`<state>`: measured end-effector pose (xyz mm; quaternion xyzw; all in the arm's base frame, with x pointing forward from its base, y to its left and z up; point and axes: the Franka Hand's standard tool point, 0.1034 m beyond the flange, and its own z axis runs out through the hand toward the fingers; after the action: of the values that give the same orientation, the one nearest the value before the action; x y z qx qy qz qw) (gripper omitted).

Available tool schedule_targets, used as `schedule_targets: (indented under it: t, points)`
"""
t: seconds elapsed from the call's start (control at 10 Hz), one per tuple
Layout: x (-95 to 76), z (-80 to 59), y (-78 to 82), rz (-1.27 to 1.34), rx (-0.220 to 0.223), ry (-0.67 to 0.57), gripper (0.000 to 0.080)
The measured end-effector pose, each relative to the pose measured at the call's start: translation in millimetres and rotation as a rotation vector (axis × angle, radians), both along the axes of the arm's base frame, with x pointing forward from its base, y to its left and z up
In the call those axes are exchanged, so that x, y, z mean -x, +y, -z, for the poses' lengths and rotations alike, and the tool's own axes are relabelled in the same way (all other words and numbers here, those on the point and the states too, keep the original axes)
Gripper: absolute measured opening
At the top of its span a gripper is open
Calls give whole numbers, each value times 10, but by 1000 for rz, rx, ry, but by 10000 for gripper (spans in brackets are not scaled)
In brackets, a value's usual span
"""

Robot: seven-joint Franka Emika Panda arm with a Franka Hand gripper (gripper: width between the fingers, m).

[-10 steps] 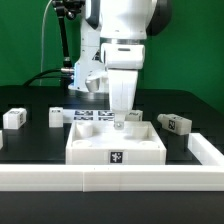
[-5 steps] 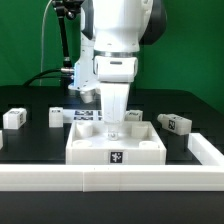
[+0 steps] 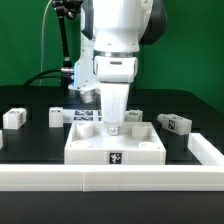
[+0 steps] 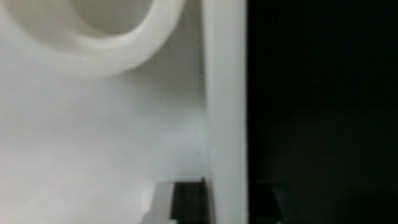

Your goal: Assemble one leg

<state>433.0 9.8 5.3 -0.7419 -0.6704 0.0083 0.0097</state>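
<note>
My gripper [image 3: 113, 127] points straight down at the far edge of the large flat white panel [image 3: 115, 146]. In the wrist view its dark fingers [image 4: 189, 205] stand on either side of the panel's thin edge wall [image 4: 224, 120], with no gap showing, next to a round corner socket [image 4: 103, 28]. No leg is in the gripper. Small white tagged legs lie on the black table: two at the exterior view's left [image 3: 14, 117] [image 3: 57, 116] and one at its right [image 3: 178, 123].
A white rail [image 3: 110, 179] runs along the table's front and up the exterior view's right [image 3: 206, 150]. The marker board [image 3: 88, 116] lies behind the panel. Another small white part [image 3: 136, 116] sits just behind the panel's right side.
Since one second ago the hand has shifted slightly to the exterior view's left and lowered onto the panel's far edge. It has held still for the last half second.
</note>
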Motion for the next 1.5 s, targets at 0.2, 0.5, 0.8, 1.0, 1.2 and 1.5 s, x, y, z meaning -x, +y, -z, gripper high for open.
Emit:
schedule_targets:
  t: [0.2, 0.5, 0.8, 1.0, 1.2, 1.5]
  points:
    - [0, 0, -3, 1, 0, 0, 48]
    - [0, 0, -2, 1, 0, 0, 48]
    - [-51, -9, 101, -40, -4, -5, 48]
    - [-169, -3, 358, -100, -12, -19, 48]
    - [-303, -9, 516, -117, -21, -33, 48]
    - [-512, -7, 563, -114, -15, -12, 48]
